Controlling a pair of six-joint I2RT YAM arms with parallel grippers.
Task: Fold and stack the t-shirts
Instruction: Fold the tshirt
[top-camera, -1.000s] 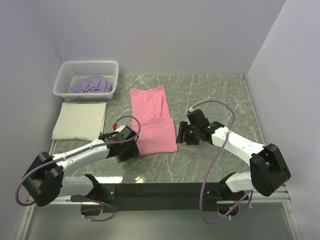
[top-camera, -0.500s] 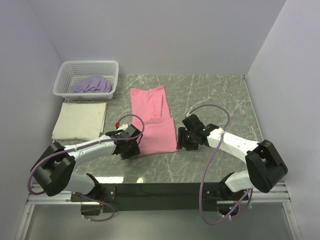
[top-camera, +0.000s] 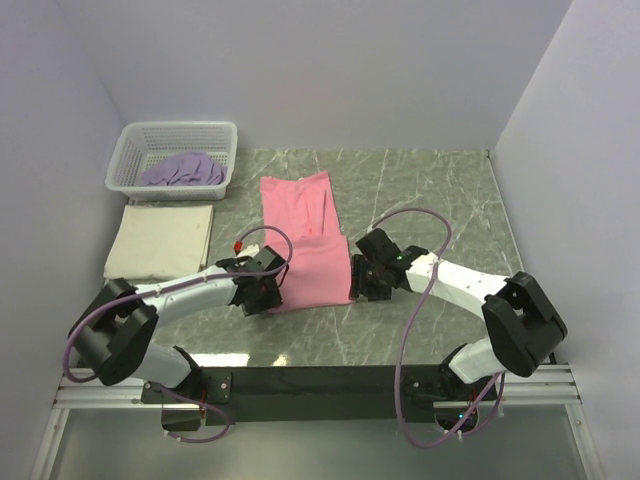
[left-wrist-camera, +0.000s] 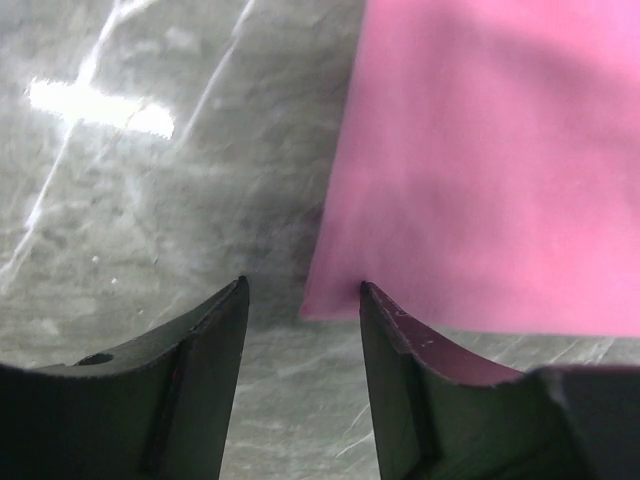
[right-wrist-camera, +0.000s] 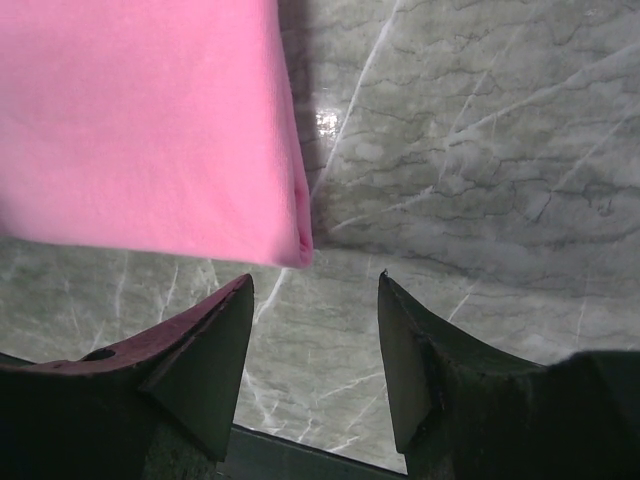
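Note:
The pink t-shirt (top-camera: 305, 235) lies partly folded in a long strip on the table's middle. My left gripper (top-camera: 268, 297) is open and low at its near left corner (left-wrist-camera: 325, 305), which sits just ahead of the tips. My right gripper (top-camera: 358, 283) is open and low at its near right corner (right-wrist-camera: 300, 245), also just ahead of the tips. Neither holds fabric. The cream t-shirt (top-camera: 160, 240) lies folded at the left. The lavender t-shirt (top-camera: 184, 170) is crumpled in the basket.
The white lattice basket (top-camera: 140, 142) stands at the back left corner. Grey marble table (top-camera: 430, 190) shows bare to the right of the pink shirt. Walls close in on the left, the back and the right. The black base rail (top-camera: 320, 380) runs along the near edge.
Both grippers have moved inward toward the pink shirt's near corners. The near edge of the shirt looks unchanged.

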